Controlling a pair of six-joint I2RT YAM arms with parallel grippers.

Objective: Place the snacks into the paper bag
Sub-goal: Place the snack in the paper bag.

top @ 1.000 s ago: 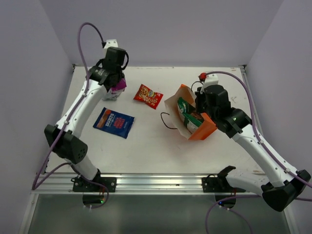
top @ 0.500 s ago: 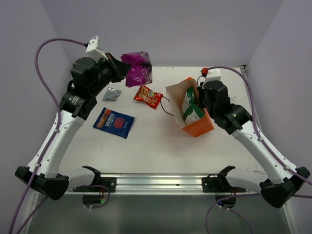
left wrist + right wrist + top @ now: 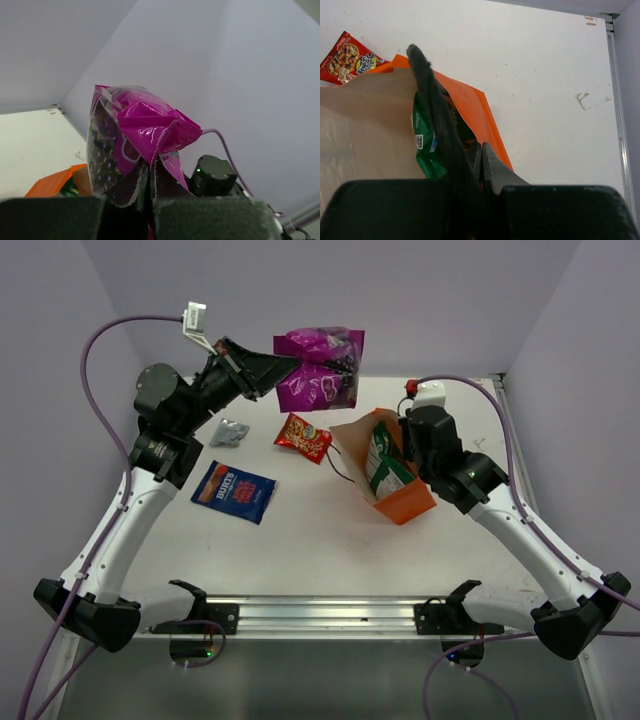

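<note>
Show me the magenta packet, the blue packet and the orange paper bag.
magenta packet (image 3: 320,370), top view, middle of its face.
blue packet (image 3: 233,491), top view, centre of its front.
orange paper bag (image 3: 410,505), top view, orange outer wall.

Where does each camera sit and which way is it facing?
Top external: above, behind the bases, looking down on the table; left arm and right arm show.
Left wrist: aimed at the walls; left gripper pinches the magenta packet.
Right wrist: looking down; right gripper clamps the paper bag wall.
Shared: right wrist and top both show the red packet.
</note>
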